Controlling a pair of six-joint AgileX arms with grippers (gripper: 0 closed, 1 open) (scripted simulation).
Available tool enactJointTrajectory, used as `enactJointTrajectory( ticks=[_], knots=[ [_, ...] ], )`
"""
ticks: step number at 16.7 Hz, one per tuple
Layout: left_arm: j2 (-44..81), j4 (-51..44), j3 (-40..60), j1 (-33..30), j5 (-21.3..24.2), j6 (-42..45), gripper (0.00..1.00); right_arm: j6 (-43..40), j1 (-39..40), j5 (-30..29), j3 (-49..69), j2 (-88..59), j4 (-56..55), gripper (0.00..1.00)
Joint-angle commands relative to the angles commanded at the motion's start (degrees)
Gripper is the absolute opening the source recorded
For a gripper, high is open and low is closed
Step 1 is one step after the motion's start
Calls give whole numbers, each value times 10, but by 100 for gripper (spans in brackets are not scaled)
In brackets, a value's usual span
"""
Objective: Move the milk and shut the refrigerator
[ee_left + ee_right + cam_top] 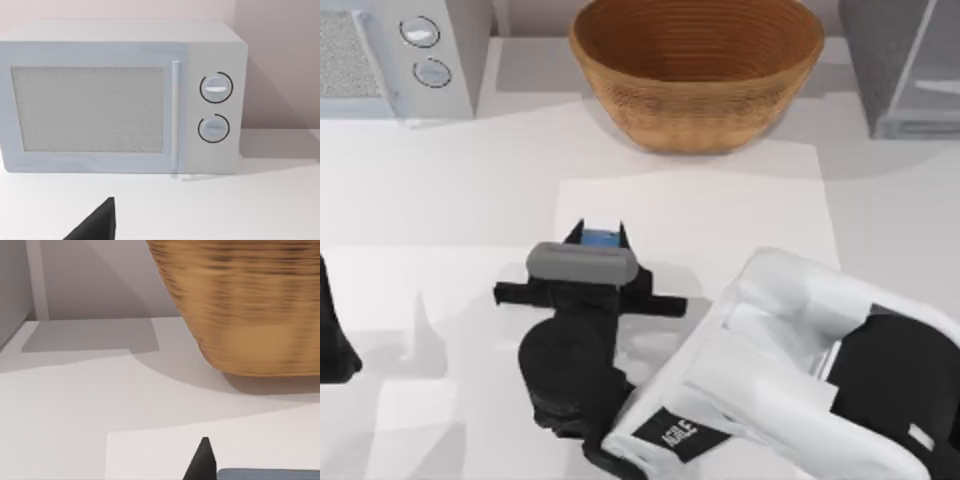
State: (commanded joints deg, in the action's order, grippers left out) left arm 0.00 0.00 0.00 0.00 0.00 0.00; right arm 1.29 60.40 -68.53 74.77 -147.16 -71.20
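Light-grey microwave, two knobs, on white table

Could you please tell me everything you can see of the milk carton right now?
In the top view just a sliver of the milk shows: a blue top between the two dark fingers of the right tool, near the table's middle, short of the woven basket. The right wrist view shows a grey-blue edge of it. Its sides and label are hidden.
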Motion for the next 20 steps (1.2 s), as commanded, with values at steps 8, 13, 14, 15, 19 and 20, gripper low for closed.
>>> enactJointTrajectory(
  ticks=[8, 13, 14, 15, 19, 20],
  knots=[
    [0, 0, 0, 0, 0, 0, 100, 1, 2, 1, -3, 10, 7, 0],
    [0, 0, 0, 0, 0, 0, 100, 2, 2, 0, -15, 55, 42, 0],
    [0, 0, 0, 0, 0, 0, 100, 2, 2, 0, -16, 56, 42, 0],
    [0, 0, 0, 0, 0, 0, 100, 2, 2, 0, -16, 56, 42, 0],
    [0, 0, 0, 0, 0, 0, 100, 3, -17, 20, -30, 73, 41, 0],
    [0, 0, 0, 0, 0, 0, 100, 3, -35, 38, -44, 89, 41, 0]
  ],
)
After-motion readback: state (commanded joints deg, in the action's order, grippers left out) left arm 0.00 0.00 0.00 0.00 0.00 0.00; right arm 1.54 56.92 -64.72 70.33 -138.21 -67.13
